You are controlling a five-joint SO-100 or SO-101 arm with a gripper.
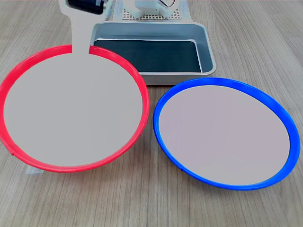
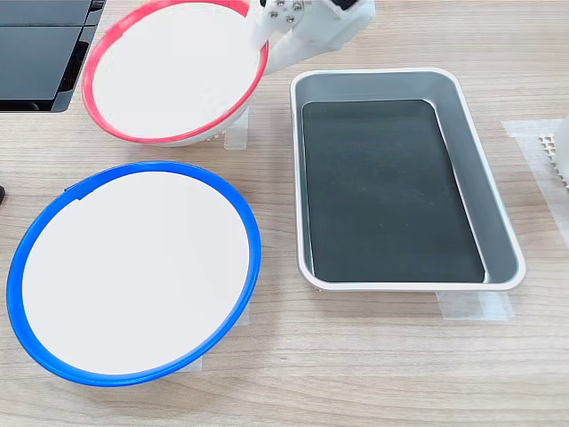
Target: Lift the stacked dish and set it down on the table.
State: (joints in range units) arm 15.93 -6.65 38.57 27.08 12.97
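The stacked dish (image 1: 71,109) (image 2: 169,71), a large plate with a bright red rim and pale centre, sits apart from the blue-rimmed plate, over the table (image 1: 142,203) (image 2: 356,356). It looks slightly tilted in the second exterior view, where its white underside shows. My gripper (image 1: 80,49) (image 2: 265,49) is shut on the dish's rim, at the far edge in the first exterior view and the right edge in the second. One white finger lies across the red rim; the other is hidden beneath it. I cannot tell whether the dish touches the table.
A blue-rimmed plate (image 1: 225,132) (image 2: 133,271) lies flat beside the red one. A grey metal tray (image 1: 208,52) (image 2: 498,205) with a dark liner stands near the arm. A black object (image 2: 36,44) fills the second exterior view's top left. Tape strips (image 2: 471,307) mark the table.
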